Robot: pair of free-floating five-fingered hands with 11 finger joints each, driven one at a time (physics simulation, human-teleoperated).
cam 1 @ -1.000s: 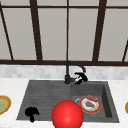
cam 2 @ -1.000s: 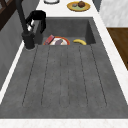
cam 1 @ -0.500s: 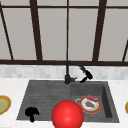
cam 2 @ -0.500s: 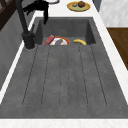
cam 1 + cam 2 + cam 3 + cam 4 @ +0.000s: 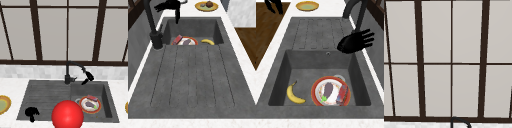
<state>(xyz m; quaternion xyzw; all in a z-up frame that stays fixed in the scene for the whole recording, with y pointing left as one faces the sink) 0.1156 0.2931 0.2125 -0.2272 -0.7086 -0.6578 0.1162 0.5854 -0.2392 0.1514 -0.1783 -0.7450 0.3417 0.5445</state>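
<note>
My right hand [image 5: 87,76] hovers at the tip of the black faucet's [image 5: 68,75] spout, above the basin's back edge. In the right side view the right hand [image 5: 354,43] is open with its fingers spread toward the faucet [image 5: 357,15]. It appears in the left side view as the right hand [image 5: 169,5], beside the faucet [image 5: 153,27]. My left hand [image 5: 31,113] hangs in front of the counter, fingers relaxed and holding nothing; the left hand [image 5: 273,5] also shows beyond the counter. In the basin lie an orange-rimmed plate [image 5: 316,96] with an eggplant [image 5: 328,89] and a banana [image 5: 294,95].
A red ball [image 5: 67,115] sits at the sink's front edge in the front view. A yellow plate [image 5: 7,110] stands on the left counter. Another plate [image 5: 200,7] with food stands on the right counter. The ribbed drainboard [image 5: 190,80] lies left of the basin, with a window behind.
In the left side view my right hand has risen and moved farther off along the faucet's spout. The left hand, ball and plates have stayed put.
</note>
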